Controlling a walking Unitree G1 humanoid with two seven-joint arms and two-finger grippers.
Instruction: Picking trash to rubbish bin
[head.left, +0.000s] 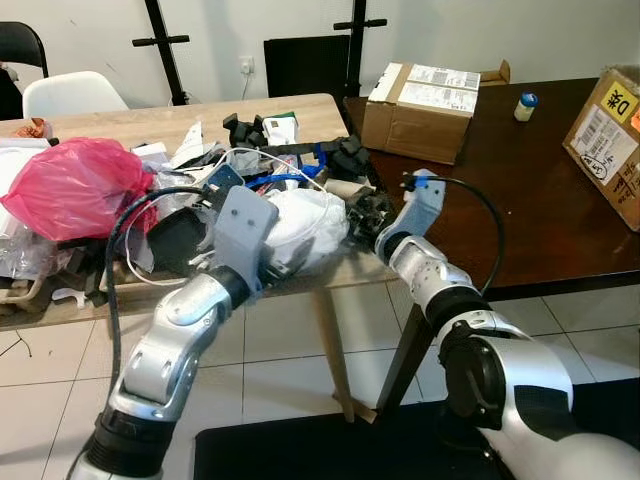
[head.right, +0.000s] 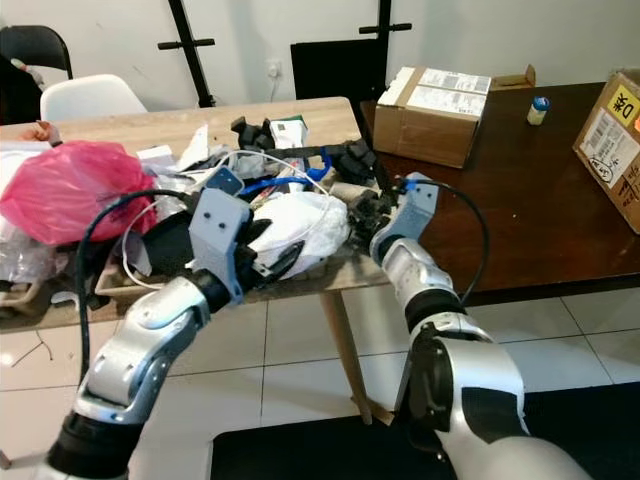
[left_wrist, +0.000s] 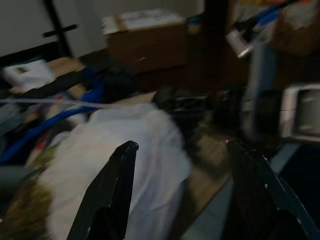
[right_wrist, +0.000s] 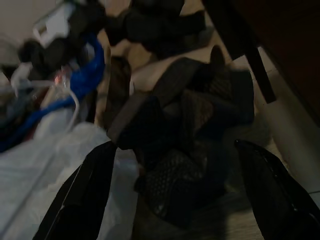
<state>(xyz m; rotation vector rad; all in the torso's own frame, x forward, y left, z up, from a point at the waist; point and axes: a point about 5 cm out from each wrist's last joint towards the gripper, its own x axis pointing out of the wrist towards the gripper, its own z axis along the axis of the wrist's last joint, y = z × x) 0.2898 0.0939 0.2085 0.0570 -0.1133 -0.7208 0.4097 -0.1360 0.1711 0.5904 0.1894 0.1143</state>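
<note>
A heap of trash covers the light wooden table (head.left: 160, 125): a crumpled white plastic bag (head.left: 300, 225), black foam chunks (head.left: 368, 210), blue straps and white cable. My left gripper (left_wrist: 181, 146) is open at the table's front edge. Its two black fingers straddle the white bag (left_wrist: 130, 150) without closing on it. My right gripper (right_wrist: 174, 145) is also open, reaching in from the right. A black meshed foam piece (right_wrist: 190, 165) lies between its fingers at the table's corner.
A pink plastic bag (head.left: 75, 185) lies on the left of the heap. The dark brown table (head.left: 520, 190) to the right bears a cardboard box (head.left: 420, 100), a second box (head.left: 610, 140) and a small bottle (head.left: 526, 104). A white chair (head.left: 70, 95) stands behind.
</note>
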